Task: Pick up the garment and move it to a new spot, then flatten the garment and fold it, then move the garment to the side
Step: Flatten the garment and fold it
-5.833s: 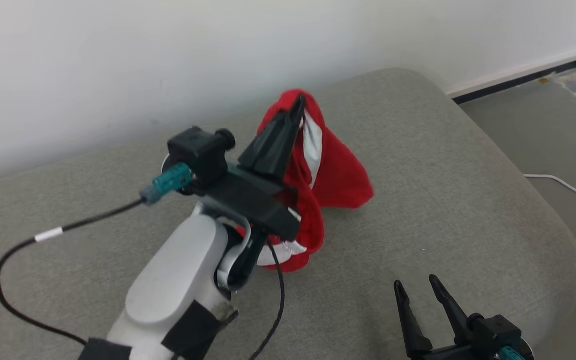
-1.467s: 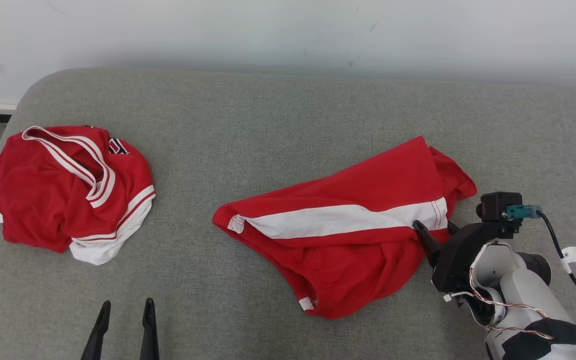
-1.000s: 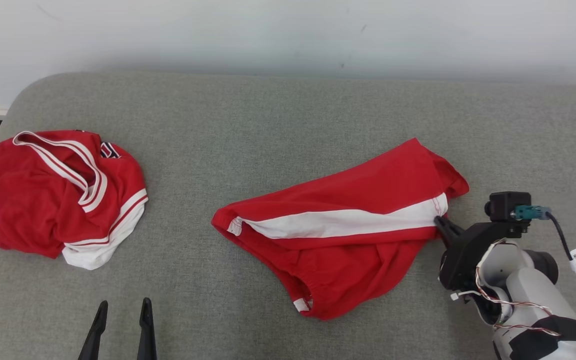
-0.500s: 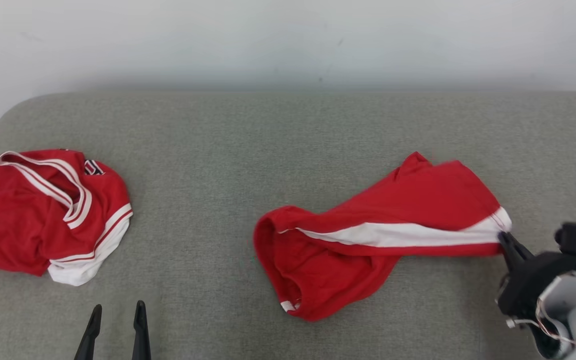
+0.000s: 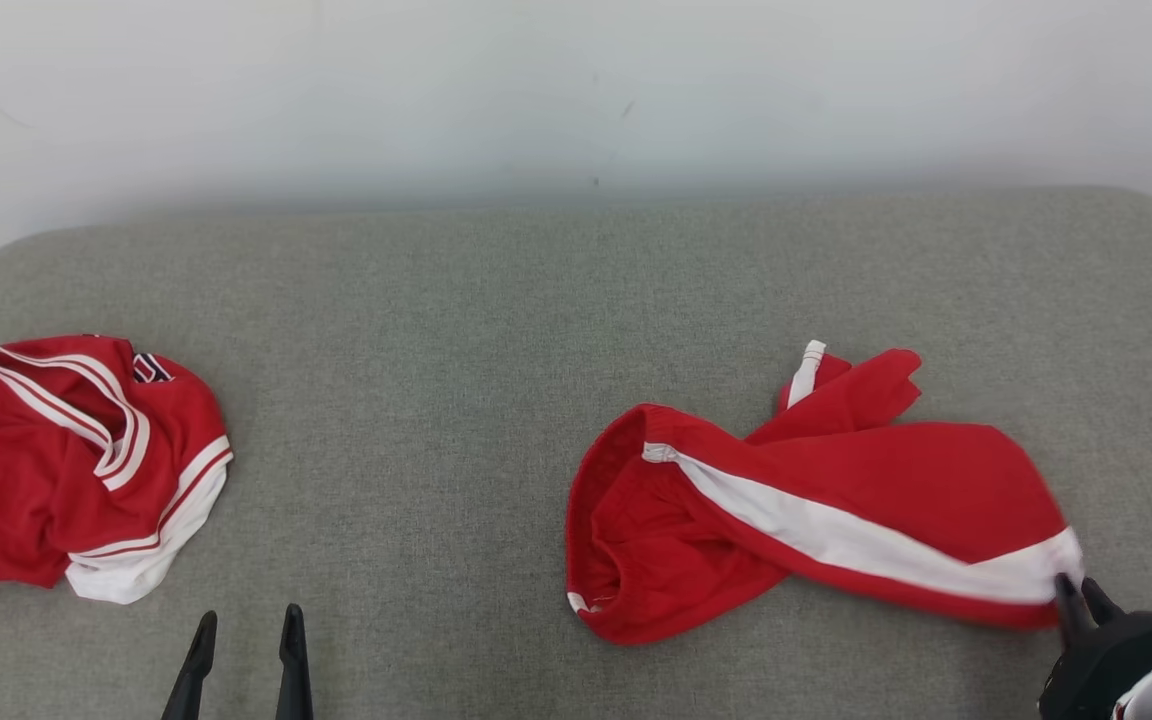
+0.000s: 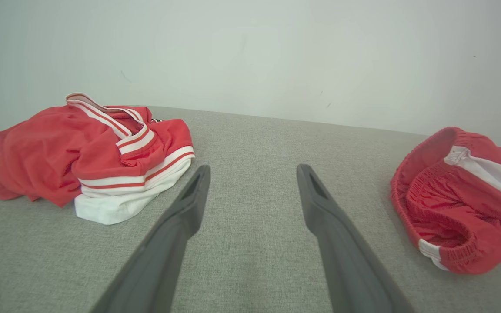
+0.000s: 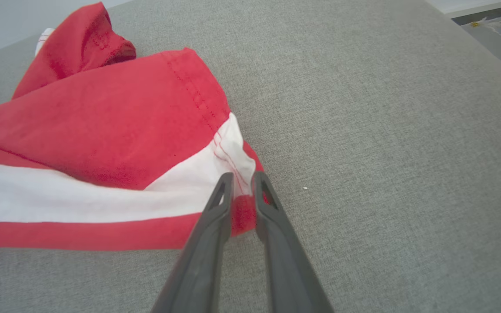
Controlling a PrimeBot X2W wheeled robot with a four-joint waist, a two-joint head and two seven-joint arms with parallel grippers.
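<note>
The garment is a pair of red shorts with a white side stripe, lying stretched and twisted on the right half of the grey cushion. Its elastic waistband opens toward the left. My right gripper is at the lower right, shut on the hem corner where the stripe ends. In the right wrist view the two fingers pinch that hem of the garment, the right gripper low over the cushion. My left gripper stands open at the lower left, holding nothing. From the left gripper the garment lies off to the right.
A second crumpled red jersey with white trim lies at the cushion's left end, also as the jersey in the left wrist view. A pale wall runs behind. The cushion's right edge drops to the floor.
My right gripper has dragged the hem to the right and toward the front, pulling the shorts farther from the jersey and twisting them. The camera has shifted too. The left gripper has opened.
</note>
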